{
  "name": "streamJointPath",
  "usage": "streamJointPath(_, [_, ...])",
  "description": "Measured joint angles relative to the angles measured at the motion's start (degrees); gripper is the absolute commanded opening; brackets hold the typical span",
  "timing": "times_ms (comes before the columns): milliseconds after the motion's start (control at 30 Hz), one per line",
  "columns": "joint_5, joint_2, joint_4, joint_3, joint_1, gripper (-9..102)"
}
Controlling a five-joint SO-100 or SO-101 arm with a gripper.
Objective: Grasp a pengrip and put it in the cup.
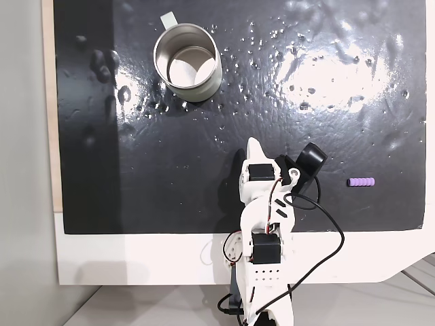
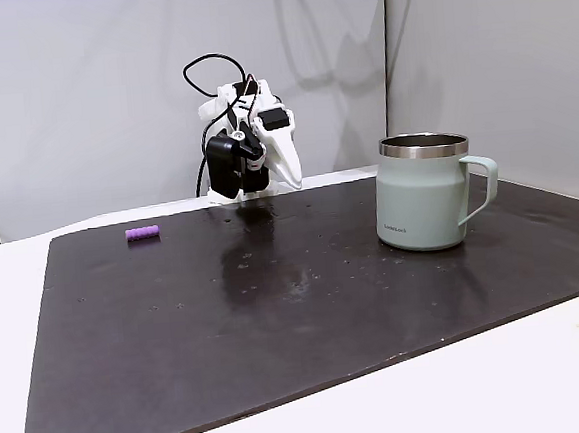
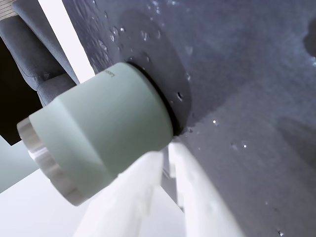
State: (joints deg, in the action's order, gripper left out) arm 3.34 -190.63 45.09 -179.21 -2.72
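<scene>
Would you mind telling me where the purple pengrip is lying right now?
The pengrip lies alone on the black mat, right of the gripper in a fixed view from above, far from the cup.

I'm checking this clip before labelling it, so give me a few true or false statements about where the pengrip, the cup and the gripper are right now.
1. The pengrip lies on the black mat, outside the cup. True.
2. The cup lies tipped on its side. False: it stands upright in a fixed view.
3. The gripper holds the pengrip. False: the pengrip lies apart from it on the mat.
4. In the fixed view from above, cup and pengrip lie on opposite sides of the arm. True.
5. The cup is bright red. False: pale green with a metal rim.
</scene>
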Motion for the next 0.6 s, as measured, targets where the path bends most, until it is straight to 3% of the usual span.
streamJointPath(600, [-2.9,0.0,0.0,0.2,0.0,0])
